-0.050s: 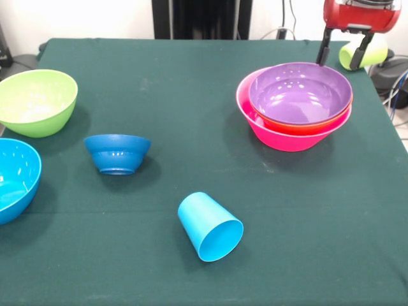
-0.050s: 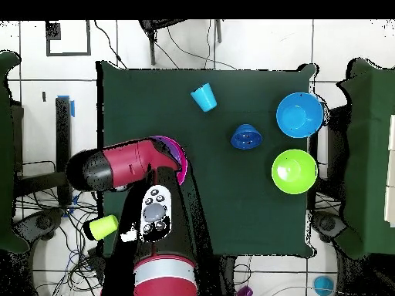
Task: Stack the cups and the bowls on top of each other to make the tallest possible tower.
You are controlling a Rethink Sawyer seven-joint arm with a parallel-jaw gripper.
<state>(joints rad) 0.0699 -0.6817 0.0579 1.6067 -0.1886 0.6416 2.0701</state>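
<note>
The tower [image 1: 293,105] stands at the far right: a pink bowl holding an orange bowl and a purple bowl [image 2: 176,156]. My gripper [image 1: 338,64] hangs open just behind it, above the table's far right corner. A pale yellow-green cup [image 1: 373,51] lies on its side behind the right finger; whether they touch is unclear. A sky blue cup [image 1: 210,226] lies on its side near the front. At the left are a small dark blue bowl [image 1: 117,153], a lime green bowl [image 1: 35,102] and a sky blue bowl [image 1: 13,178]. In the overhead view the arm hides the gripper.
The green table cloth [image 1: 191,83] ends close to the tower on the right. Cables and dark gear [image 1: 392,80] lie beyond that edge. In the overhead view the yellow-green cup [image 2: 102,226] sits at the table's left edge, beside my arm [image 2: 158,254].
</note>
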